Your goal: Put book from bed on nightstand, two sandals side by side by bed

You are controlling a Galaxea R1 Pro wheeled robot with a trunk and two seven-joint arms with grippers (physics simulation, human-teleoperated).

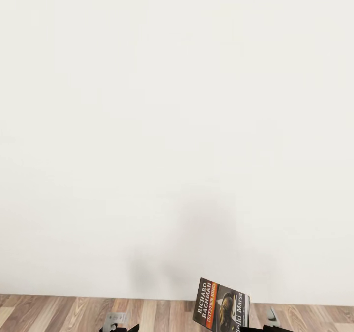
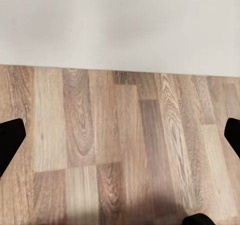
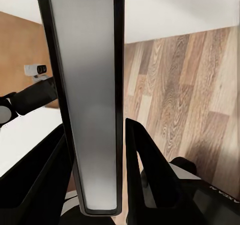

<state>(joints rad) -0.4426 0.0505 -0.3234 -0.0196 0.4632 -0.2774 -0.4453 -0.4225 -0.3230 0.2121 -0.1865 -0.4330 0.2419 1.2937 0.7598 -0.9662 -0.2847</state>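
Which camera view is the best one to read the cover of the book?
The head view: the book shows its cover with the author's name, held upright by the right gripper. The right wrist view shows the book's edge between the fingers.

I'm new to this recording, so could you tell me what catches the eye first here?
The Richard Bachman paperback stands out, held upright in the right gripper at the head view's lower edge, before a blank white wall. Below runs a wood-plank floor, beneath the open left gripper.
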